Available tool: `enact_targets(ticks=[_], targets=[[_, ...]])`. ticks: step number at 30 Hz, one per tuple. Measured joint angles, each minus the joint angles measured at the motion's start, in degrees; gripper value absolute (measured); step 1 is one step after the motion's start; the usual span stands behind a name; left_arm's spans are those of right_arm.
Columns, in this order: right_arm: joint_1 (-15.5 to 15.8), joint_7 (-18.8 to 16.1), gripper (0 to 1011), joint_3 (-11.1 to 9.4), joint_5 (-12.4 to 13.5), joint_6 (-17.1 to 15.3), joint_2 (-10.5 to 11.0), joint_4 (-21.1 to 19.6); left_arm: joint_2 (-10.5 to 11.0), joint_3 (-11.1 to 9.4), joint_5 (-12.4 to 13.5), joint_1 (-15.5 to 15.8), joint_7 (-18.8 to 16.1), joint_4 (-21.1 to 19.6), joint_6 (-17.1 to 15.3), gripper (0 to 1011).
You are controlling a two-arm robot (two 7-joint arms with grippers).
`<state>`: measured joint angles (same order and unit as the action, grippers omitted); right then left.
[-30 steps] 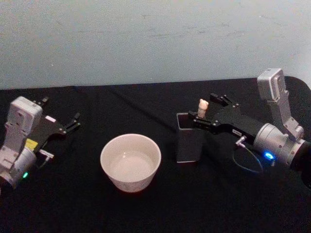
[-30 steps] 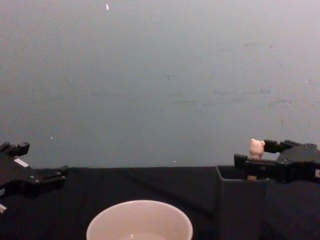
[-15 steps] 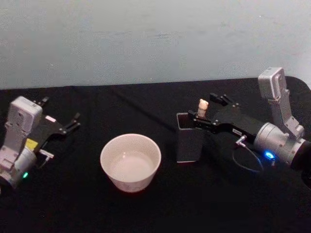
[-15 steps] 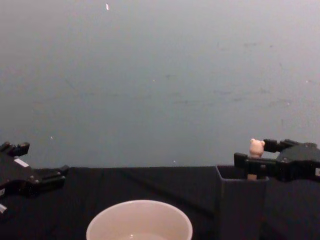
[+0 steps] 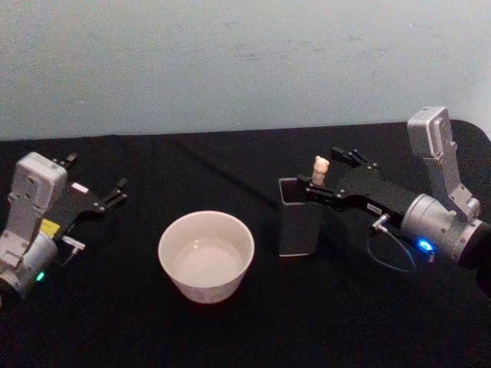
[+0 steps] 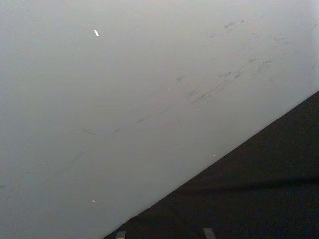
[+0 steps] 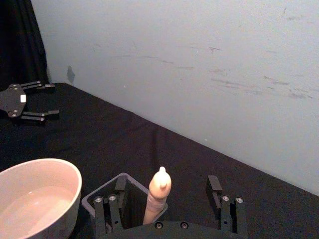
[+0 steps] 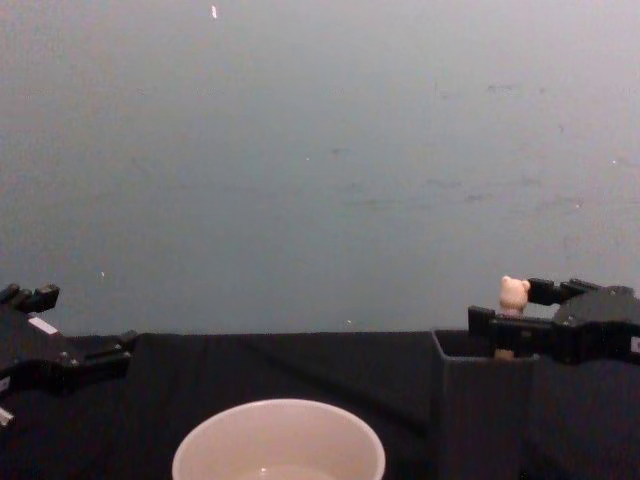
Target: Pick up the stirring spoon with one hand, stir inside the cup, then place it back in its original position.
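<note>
R gripper [image 5: 323, 173] jaws apart astride spoon [image 5: 320, 167] in holder [image 5: 296, 230]; L gripper [image 5: 95, 176] idle at left, jaws apart.

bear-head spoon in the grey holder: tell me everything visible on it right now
The slim stirring spoon with the pale beige handle stands near upright in the dark grey square open-topped holder. Only the matte, plastic-looking handle and its small bear head show above the rim. The lower part is hidden inside. The black two-fingered right gripper straddles it, with fingers open on either side and no visible contact.
</note>
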<state>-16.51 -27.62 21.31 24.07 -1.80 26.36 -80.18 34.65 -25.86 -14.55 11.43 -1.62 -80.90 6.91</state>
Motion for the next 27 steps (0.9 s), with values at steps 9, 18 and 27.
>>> enact_targets(ticks=[9,18,27], targets=[[0.0,0.0,916,0.0,0.0,0.1,0.0,0.0,0.0,0.0,0.0,0.0,0.0,0.0,0.0,1001],[0.0,0.1,678,0.0,0.0,0.1,0.0,0.0,0.0,0.0,0.0,0.0,0.0,0.0,0.0,1001],[0.0,0.1,366,0.0,0.0,0.1,0.0,0.0,0.0,0.0,0.0,0.0,0.0,0.0,0.0,1001]])
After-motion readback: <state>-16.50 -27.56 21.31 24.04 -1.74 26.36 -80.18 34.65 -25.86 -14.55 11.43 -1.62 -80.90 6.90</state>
